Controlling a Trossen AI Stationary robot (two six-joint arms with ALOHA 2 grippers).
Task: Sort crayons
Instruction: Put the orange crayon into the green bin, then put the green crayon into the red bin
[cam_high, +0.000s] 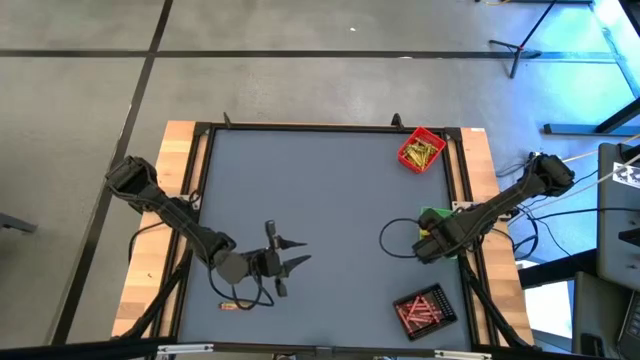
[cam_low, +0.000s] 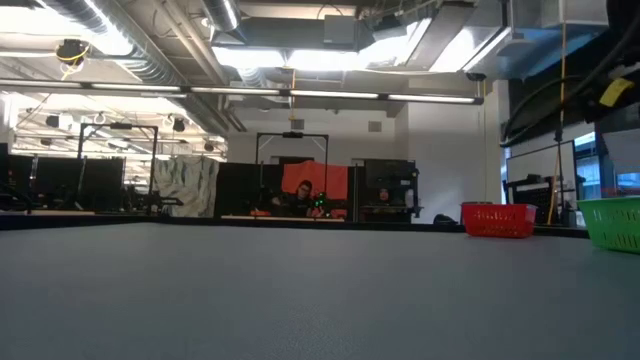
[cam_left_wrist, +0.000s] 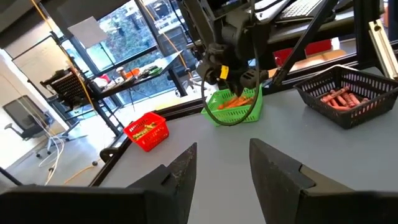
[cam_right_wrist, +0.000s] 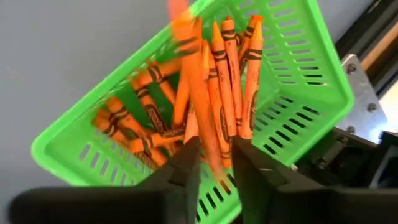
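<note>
Orange crayon (cam_right_wrist: 198, 118) (blurred) between right end effector (cam_right_wrist: 214, 163) fingers, apart, over green tray (cam_right_wrist: 311, 74).

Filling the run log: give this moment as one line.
right gripper: over green tray, orange crayon between fingers | left gripper: open, mid-table | red tray: yellow crayons

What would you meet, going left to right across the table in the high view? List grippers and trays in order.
Left gripper → red tray → black tray; the right gripper and green tray overlap, so omitted.
</note>
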